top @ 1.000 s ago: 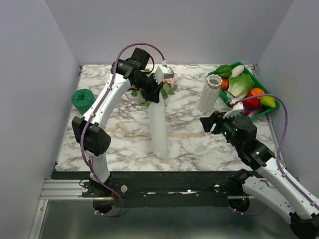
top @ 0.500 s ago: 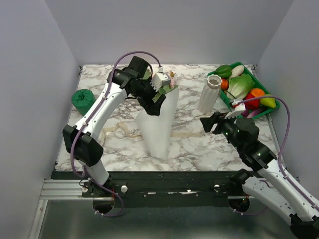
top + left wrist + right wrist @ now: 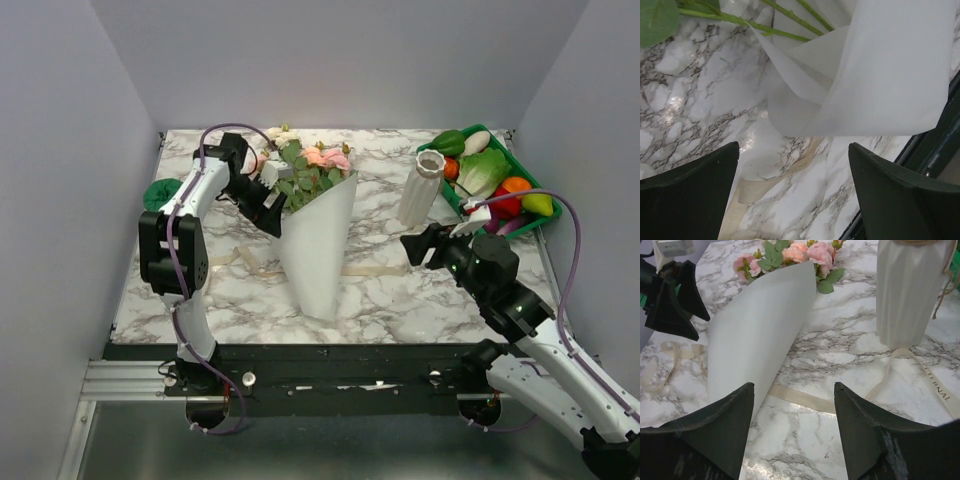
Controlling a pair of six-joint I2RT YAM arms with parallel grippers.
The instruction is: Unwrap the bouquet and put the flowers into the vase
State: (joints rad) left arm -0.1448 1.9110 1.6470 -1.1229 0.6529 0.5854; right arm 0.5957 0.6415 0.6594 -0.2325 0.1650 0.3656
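Bouquet-unwrapping task, overhead and wrist views. The bouquet (image 3: 318, 240) lies on the marble table (image 3: 220, 290) left of centre. The tip of its white paper cone points to the near edge and the flowers (image 3: 312, 165) fan out at the far end, so the stems stay gathered while the wrap is worked loose. The left wrist view shows the paper's overlapping edges sprung apart and green stems exposed. The cream ribbon (image 3: 375, 270) lies slack across the table, off the cone. The left gripper (image 3: 263, 203) sits just beside the cone's left edge near its mouth, jaws spread wide and empty, probably placed to take the paper's free edge. The right gripper (image 3: 418, 246) hovers right of the cone and on the near side of the vase (image 3: 421, 190), jaws apart and holding nothing. The vase stands upright at the far right, clear of the wrap, and no stems are in it yet. One ribbon tail by the vase's foot carries printed capitals that appear to read "ETERNAL" (image 3: 941, 391), the first letter being uncertain. No other writing is legible.
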